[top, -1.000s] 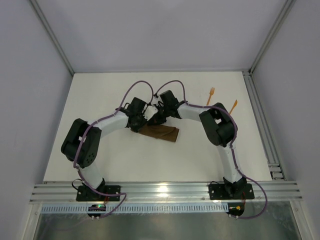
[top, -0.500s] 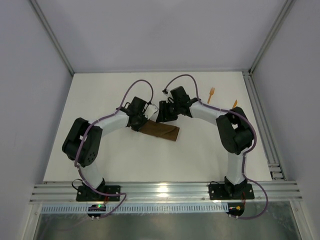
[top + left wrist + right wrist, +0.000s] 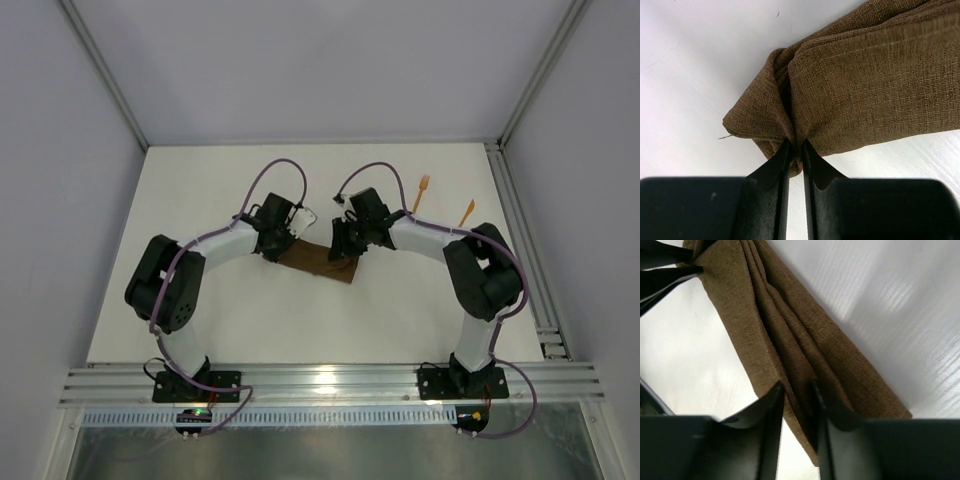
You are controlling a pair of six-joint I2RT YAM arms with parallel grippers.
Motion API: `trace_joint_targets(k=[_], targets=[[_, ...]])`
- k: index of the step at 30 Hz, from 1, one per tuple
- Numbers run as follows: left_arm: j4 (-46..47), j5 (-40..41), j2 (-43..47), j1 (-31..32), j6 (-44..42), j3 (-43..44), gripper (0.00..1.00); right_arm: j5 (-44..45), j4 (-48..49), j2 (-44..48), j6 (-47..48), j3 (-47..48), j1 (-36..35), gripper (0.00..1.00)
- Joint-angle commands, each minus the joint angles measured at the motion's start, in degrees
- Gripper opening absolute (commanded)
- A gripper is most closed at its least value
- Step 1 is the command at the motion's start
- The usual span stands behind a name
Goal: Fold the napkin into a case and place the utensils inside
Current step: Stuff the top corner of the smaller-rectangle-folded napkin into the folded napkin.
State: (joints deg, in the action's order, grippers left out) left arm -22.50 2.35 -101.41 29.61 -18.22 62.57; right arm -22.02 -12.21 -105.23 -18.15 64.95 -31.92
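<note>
Nearest the arm bases, the white bench [image 3: 250,320] lies bare, and the work is going on at its middle. There the dark brown woven cloth napkin [image 3: 318,262] lies as a narrow layered strip, slanting from the left arm toward the right, so it has the form of the case but does not look settled: several loose folds show along its length in the right wrist view.

The left fingers [image 3: 786,157] are closed almost together, pinching the bunched corner at the strip's left end. The right fingers [image 3: 346,248] stand part-way apart, astride the middle folds at the strip's other end. Whether they press on the cloth I cannot tell.

The step in hand appears to be finishing the fold. Next, one layer probably needs parting from the rest to make a mouth, while the other end is held fast so the folds do not slide.

The case holds nothing. Farther back on the right, both utensils lie on the bench, well apart from the cloth: the thin orange plastic fork [image 3: 421,190] and, nearer the right rail, the plain pointed orange plastic piece [image 3: 467,211].
</note>
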Motion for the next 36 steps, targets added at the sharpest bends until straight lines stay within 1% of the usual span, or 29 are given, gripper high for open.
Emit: trace_joint_targets(k=[1, 2, 3, 4, 8, 13, 16, 19, 20, 23, 24, 27, 28, 30, 36], targets=[[0.27, -1.47, -1.25, 0.01, 0.73, 0.10, 0.15, 2.59, 1.66, 1.35, 0.31, 0.79, 0.28, 0.22], [0.27, -1.38, -1.16, 0.01, 0.64, 0.19, 0.15, 2.77, 1.57, 1.17, -0.04, 1.06, 0.54, 0.09], [0.27, -1.47, -0.99, 0.01, 0.55, 0.10, 0.15, 2.69, 1.49, 0.82, -0.74, 1.84, 1.50, 0.03], [0.27, -1.47, -0.99, 0.01, 0.29, 0.10, 0.15, 2.60, 1.22, -0.05, -0.74, 2.37, 1.69, 0.03], [0.27, -1.12, -0.81, 0.01, -0.06, 0.28, 0.17, 4.18, -2.38, -2.52, -0.04, 5.10, 2.04, 0.03], [0.00, -1.82, -0.81, -0.69, -0.24, 0.36, 0.17, 4.35, -3.18, -5.95, -2.49, 6.33, 2.83, 0.03], [-0.79, -4.80, -0.11, -1.30, -0.76, 0.19, 0.18, 5.67, -2.65, -6.74, -3.38, 5.54, 3.09, 0.03], [-2.63, -8.67, 1.38, -1.30, -1.55, 0.71, 0.26, 6.02, -2.21, -7.09, -4.08, 5.80, 3.36, 0.05], [-3.68, -9.72, 2.26, -1.39, -1.99, 1.15, 0.31, 6.02, -2.73, -7.27, -3.91, 6.15, 3.36, 0.06], [-7.64, -13.59, 3.75, -2.00, -2.17, 3.25, 0.39, 5.94, -3.79, -8.06, -3.38, 7.56, 3.36, 0.06], [-8.43, -13.95, 4.80, -2.36, -1.56, 3.79, 0.40, 5.85, -3.88, -8.06, -3.03, 7.82, 3.36, 0.06], [-9.75, -11.50, 6.13, -3.59, 0.02, 6.51, 0.42, 4.89, -3.88, -8.24, -2.59, 8.09, 3.27, 0.06], [-9.41, -8.44, 6.13, -3.68, 0.63, 7.39, 0.42, 4.45, -3.70, -8.32, -2.59, 8.09, 3.36, 0.06], [-8.27, -6.49, 5.96, -3.77, 0.73, 7.74, 0.43, 4.09, -3.61, -8.50, -2.50, 8.18, 3.36, 0.06], [-6.59, -2.88, 1.04, -3.68, 0.64, 9.68, 0.43, 3.65, -3.44, -8.24, -2.15, 8.18, 3.44, 0.06]])
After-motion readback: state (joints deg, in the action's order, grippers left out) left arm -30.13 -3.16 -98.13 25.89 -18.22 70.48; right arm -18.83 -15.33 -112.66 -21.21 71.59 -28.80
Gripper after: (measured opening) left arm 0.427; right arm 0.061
